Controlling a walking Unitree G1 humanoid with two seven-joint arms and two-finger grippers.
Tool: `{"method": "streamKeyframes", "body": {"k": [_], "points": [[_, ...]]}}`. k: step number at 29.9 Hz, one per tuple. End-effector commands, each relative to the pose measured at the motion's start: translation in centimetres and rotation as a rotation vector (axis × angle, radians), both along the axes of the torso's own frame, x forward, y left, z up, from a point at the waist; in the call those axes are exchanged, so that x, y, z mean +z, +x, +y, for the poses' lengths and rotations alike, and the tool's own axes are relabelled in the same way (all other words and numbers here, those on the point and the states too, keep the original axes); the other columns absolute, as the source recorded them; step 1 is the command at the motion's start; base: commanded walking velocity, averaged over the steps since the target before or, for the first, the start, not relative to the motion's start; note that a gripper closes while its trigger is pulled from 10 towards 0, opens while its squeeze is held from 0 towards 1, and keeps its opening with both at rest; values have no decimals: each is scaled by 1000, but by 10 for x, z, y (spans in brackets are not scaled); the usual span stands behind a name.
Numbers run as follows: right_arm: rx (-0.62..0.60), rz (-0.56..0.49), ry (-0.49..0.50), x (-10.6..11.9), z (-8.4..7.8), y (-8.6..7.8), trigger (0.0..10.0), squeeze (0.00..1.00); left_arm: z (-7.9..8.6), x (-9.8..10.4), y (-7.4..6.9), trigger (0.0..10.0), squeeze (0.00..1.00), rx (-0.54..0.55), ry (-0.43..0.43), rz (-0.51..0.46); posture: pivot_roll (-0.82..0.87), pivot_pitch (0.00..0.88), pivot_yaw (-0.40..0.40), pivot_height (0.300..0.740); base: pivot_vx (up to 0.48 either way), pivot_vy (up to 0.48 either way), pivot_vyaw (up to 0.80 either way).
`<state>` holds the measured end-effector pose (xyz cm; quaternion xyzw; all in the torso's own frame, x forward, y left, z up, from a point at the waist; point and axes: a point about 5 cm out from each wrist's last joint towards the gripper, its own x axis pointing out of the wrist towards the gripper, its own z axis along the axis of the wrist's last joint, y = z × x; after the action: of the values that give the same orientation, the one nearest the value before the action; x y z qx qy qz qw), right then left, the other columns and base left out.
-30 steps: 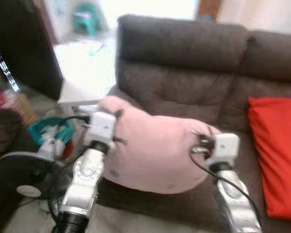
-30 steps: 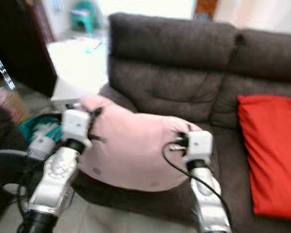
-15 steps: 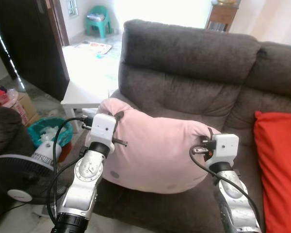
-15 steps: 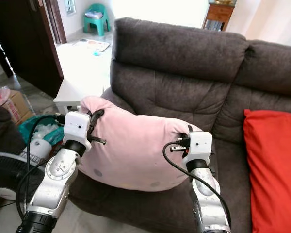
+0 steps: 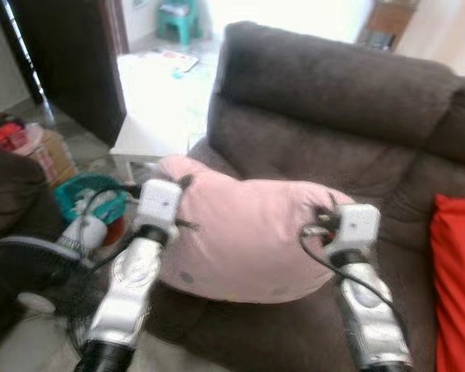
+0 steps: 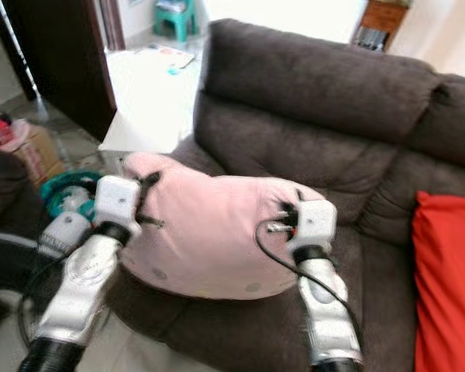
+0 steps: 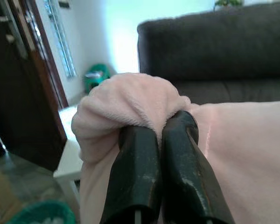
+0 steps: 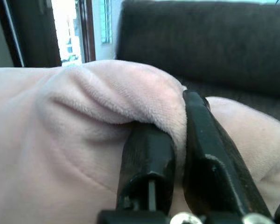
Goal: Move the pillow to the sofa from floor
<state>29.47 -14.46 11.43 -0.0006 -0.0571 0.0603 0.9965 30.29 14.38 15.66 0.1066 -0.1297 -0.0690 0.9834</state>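
A pale pink pillow (image 5: 248, 236) hangs between my two arms over the front of the dark brown sofa (image 5: 333, 101). My left gripper (image 5: 184, 184) is shut on the pillow's left corner; in the left wrist view its black fingers (image 7: 135, 172) pinch a bunched fold of pink fabric (image 7: 126, 100). At the pillow's right corner my right gripper (image 5: 327, 211) is shut on the cloth too, and the right wrist view has a ridge of plush (image 8: 116, 93) squeezed between its fingers (image 8: 210, 163). The pillow's underside hangs in the air above the seat's front left edge.
A red cushion (image 5: 457, 287) lies on the sofa seat at the right. Left of the sofa are a white low table (image 5: 151, 136), a teal basket (image 5: 89, 203), a floor fan (image 5: 31, 267) and a dark armchair (image 5: 4, 209). A dark door (image 5: 62, 54) stands at back left.
The whole picture has shifted and blurred, so the camera has moved. Both grippers still hold the pillow's corners in much the same pose against the sofa.
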Motion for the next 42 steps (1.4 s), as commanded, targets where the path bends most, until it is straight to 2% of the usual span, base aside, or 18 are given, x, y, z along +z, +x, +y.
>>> {"method": "streamKeyframes", "body": {"k": [1, 31, 37, 42], "points": [[-7, -9, -3, 1, -7, -1, 10000, 0, -14, 15, 0, 10000, 0, -51, -10, -69, 155, 5, -89, 740, 270, 0, 0], [-14, 0, -10, 1, -8, 2, 10000, 0, -18, 12, 0, 10000, 0, -69, -16, -57, 155, 0, -96, 740, 247, 0, 0], [-11, 5, -14, 1, -8, 2, 10000, 0, -26, 7, -1, 10000, 0, -134, -14, -20, 156, 0, -97, 740, 0, 0, 0], [-26, 18, -63, 4, -13, 10, 10000, 0, -39, 2, -2, 10000, 0, -226, -27, 49, 155, 0, -97, 740, 0, 0, 0]]}}
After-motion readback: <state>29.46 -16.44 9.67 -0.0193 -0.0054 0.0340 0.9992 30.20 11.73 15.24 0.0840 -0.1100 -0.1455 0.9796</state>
